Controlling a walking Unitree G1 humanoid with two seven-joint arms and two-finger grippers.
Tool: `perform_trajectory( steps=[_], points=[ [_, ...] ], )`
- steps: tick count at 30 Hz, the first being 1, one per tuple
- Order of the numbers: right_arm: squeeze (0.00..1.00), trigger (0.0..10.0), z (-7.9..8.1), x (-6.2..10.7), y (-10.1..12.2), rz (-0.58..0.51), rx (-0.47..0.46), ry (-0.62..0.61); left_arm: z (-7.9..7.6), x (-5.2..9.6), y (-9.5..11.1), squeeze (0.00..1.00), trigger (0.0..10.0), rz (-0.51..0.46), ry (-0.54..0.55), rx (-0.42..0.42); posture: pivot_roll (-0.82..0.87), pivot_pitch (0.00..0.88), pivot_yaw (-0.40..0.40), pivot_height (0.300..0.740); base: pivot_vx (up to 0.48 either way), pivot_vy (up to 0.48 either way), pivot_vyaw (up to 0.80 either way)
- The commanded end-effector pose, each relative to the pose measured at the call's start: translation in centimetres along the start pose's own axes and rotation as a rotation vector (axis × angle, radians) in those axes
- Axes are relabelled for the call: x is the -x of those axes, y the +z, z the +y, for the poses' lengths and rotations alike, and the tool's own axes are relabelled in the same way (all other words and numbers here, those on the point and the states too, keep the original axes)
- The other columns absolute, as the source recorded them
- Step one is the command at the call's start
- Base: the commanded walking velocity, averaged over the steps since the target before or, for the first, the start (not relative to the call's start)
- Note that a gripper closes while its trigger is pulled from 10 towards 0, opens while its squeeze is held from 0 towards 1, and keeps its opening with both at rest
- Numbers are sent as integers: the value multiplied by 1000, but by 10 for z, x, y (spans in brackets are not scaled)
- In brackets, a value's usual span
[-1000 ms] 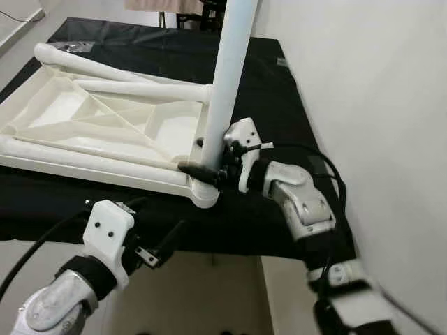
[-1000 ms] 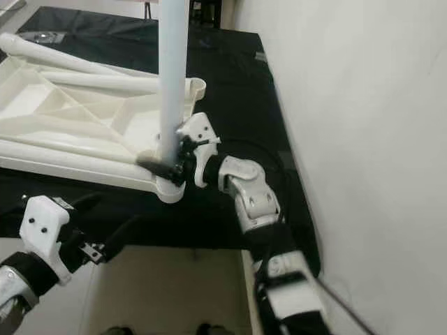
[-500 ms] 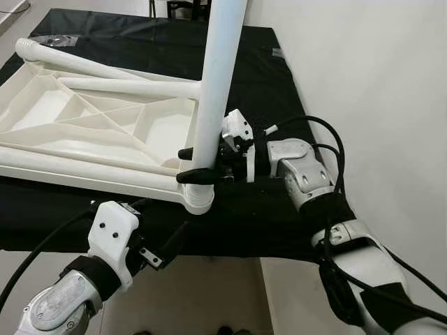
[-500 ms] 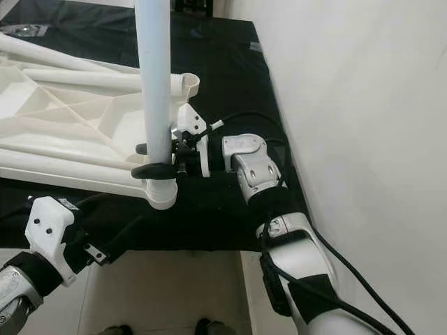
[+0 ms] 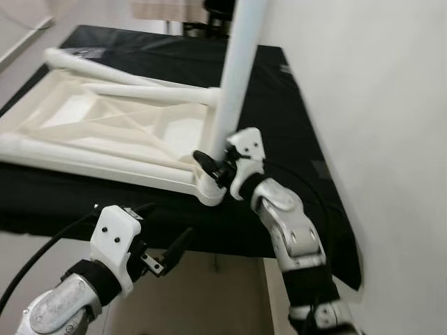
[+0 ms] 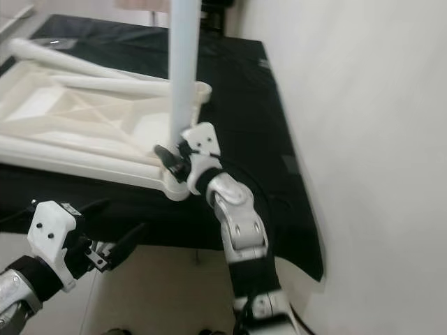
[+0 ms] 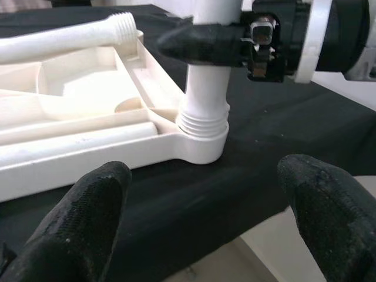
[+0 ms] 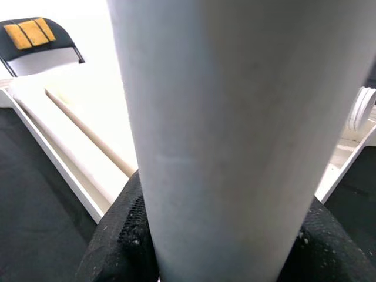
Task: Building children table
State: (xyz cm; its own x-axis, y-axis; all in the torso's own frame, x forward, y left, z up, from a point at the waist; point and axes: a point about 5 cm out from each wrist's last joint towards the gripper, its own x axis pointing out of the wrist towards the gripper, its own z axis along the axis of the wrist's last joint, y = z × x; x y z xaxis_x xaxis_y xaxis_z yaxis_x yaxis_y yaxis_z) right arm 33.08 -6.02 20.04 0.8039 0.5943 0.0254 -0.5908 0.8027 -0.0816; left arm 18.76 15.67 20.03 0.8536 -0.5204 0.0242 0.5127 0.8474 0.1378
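A white plastic tabletop point(image 5: 84, 157) lies upside down on a black-covered surface point(image 5: 279, 105). One white leg point(image 5: 237, 77) stands upright in the socket point(image 7: 202, 138) at the tabletop's near right corner. My right gripper point(image 5: 213, 164) is shut on this leg just above the socket. In the right wrist view the leg point(image 8: 223, 147) sits between the black fingers point(image 8: 123, 235). Three loose legs point(image 5: 147, 91) lie inside the tabletop. My left gripper point(image 7: 205, 229) is open and holds nothing. It is at the surface's front edge and faces the socket corner.
A white wall point(image 5: 391, 105) runs close along the right side of the surface. The black cloth hangs over the front edge point(image 5: 230, 244), with pale floor below. A folding chair point(image 8: 41, 35) stands beyond the tabletop.
The right forearm has swung from slanting up from the lower right to rising more steeply, and the gripper has stayed on the leg's base. The head view has shifted. The left arm has barely moved.
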Motion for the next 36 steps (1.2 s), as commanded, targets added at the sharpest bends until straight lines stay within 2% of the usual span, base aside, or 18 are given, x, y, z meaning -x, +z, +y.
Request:
perform_trajectory(
  steps=[1,6,7,9,10,14,15,17,18,20,21,22,25,28,29,30,31,36],
  points=[
    [0,0,-5,4,-37,185,-4,-15,-3,-2,0,0,10000,-2,-27,9,151,226,-154,740,0,0,0],
    [0,0,-6,1,-35,182,7,-20,-3,-3,0,0,10000,-4,-30,10,150,225,-154,740,0,0,0],
    [0,10000,-6,-3,-31,169,11,-16,-4,-3,0,0,10000,-6,-30,11,149,222,-159,740,0,0,0],
    [16,10000,-4,-9,-14,95,-34,16,-4,-4,0,0,10000,-8,-28,11,149,220,-159,740,0,0,0],
    [1000,10000,-3,-11,-7,59,-58,41,-4,-4,0,0,10000,-8,-28,10,148,219,-156,740,0,0,0],
    [1000,10000,2,-12,22,-56,-54,268,-4,-5,0,0,10000,-10,-32,10,150,218,-154,740,0,0,0],
    [1000,10000,2,-12,22,-56,-54,268,-4,-5,0,0,10000,-10,-32,10,150,218,-154,740,0,0,0],
    [973,10000,-1,-7,40,-120,-14,437,-4,-5,0,0,10000,-10,-33,10,156,217,-151,740,0,0,0],
    [616,10000,-3,-4,45,-137,6,521,-4,-5,0,0,10000,-10,-33,11,160,214,-146,740,0,0,0],
    [616,10000,-5,-2,49,-146,20,576,-4,-5,0,0,10000,-10,-34,12,160,214,-146,740,0,0,0],
    [0,10000,-6,1,47,-130,47,659,-4,-5,0,0,10000,-9,-35,11,166,215,-145,740,0,0,0],
    [0,10000,-6,1,47,-130,47,659,-4,-5,0,0,10000,-9,-35,11,166,215,-145,740,0,0,0],
    [0,10000,-15,0,34,-31,145,843,-4,-5,0,0,10000,-5,-36,7,188,214,-152,740,0,0,0],
    [0,10000,-20,-7,35,-25,136,839,-3,-4,0,0,10000,-2,-33,4,190,214,-153,740,0,0,0],
    [0,3765,-21,-11,37,-22,131,833,-3,-3,0,0,10000,-1,-31,4,194,213,-151,740,0,0,0],
    [0,3765,-22,-13,38,-21,126,830,-3,-3,0,0,10000,-1,-31,3,194,213,-151,740,0,0,0],
    [0,0,-23,-15,39,-18,118,831,-3,-3,0,0,10000,-1,-31,3,198,215,-154,740,0,0,0],
    [0,0,-27,-19,37,2,115,823,-3,-1,0,0,10000,1,-28,1,203,218,-157,740,0,0,0]
  ],
)
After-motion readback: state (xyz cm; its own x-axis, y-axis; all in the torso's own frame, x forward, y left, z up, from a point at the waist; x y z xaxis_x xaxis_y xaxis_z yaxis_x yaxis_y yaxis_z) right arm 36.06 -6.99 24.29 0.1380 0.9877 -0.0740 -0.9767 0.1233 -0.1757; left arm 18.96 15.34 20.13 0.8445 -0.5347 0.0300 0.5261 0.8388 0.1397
